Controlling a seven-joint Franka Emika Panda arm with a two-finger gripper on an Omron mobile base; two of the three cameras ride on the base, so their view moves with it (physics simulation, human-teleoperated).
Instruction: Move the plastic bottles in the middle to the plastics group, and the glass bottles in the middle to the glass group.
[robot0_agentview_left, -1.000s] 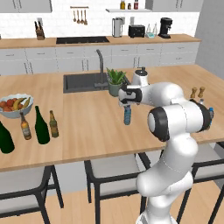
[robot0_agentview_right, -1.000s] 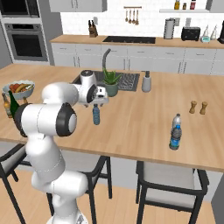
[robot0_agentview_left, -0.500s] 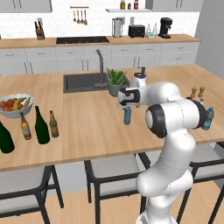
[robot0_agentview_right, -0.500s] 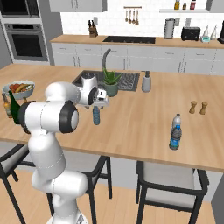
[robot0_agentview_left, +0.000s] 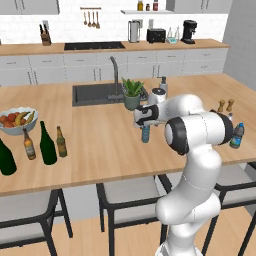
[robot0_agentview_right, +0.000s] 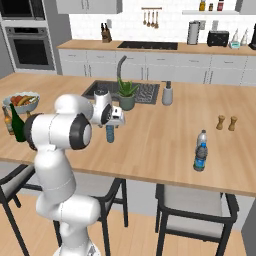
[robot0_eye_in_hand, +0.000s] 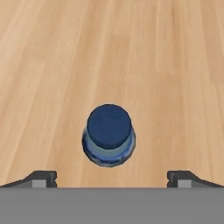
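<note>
Blue plastic bottle (robot0_eye_in_hand: 109, 134) in the middle of the bench (robot0_agentview_left: 100, 145) is what I'm lined up on: it stands upright on the bare wood, in front of the sink and potted plant. I judge it light and thin-walled, so it will give a little under pressure and could tip if I nudge it off-centre. The surface looks smooth and probably slippery. I'd take it around the body just under the dark blue cap, where the wall is stiffer and the shoulder would stop it sliding out.

From the hand view I'm looking straight down on the cap. My gripper (robot0_eye_in_hand: 112, 177) is spread wide, holding nothing, with one fingertip showing on each side of the bottle, well clear of it. The bottle sits between the two tips, slightly toward one side and a little forward of their line.

In the left base view the gripper (robot0_agentview_left: 146, 123) hangs directly over the bottle (robot0_agentview_left: 145, 134).
</note>
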